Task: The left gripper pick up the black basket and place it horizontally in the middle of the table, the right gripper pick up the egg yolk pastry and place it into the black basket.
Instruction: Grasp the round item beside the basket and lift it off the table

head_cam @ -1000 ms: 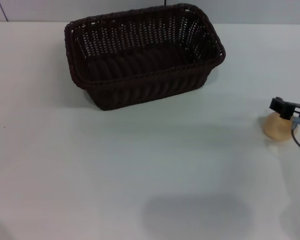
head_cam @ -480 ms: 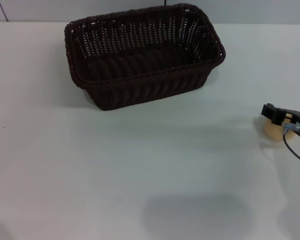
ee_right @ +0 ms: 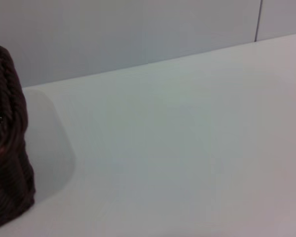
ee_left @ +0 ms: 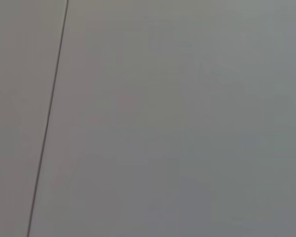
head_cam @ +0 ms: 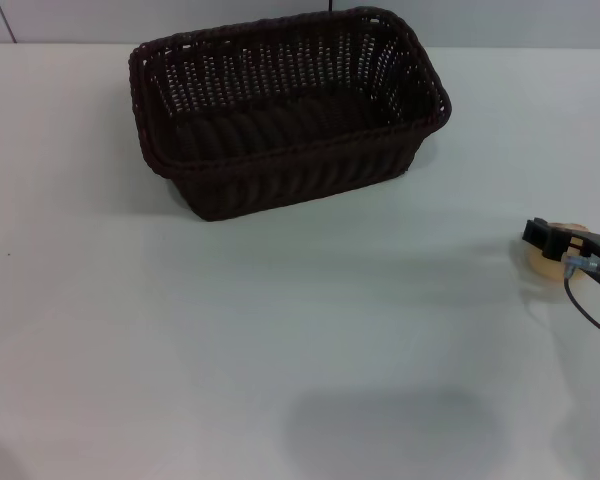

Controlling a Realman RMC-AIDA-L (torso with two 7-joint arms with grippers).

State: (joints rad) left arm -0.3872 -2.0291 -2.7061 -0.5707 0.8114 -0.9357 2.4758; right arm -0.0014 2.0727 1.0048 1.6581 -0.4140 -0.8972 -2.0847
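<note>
The black basket (head_cam: pixel 285 110) stands upright on the white table (head_cam: pixel 280 340) at the far middle, its long side roughly across my view, slightly turned. Its corner also shows in the right wrist view (ee_right: pixel 7 143). The egg yolk pastry (head_cam: pixel 546 262) lies on the table at the right edge, mostly covered by my right gripper (head_cam: pixel 565 245), which sits low over it. The left gripper is out of view; the left wrist view shows only a plain grey surface with a thin dark line.
A grey wall runs behind the table's far edge (ee_right: pixel 153 61). A broad soft shadow lies on the table near the front (head_cam: pixel 390 425).
My right gripper has come down and slightly toward me over the pastry, covering more of it. The basket has not moved.
</note>
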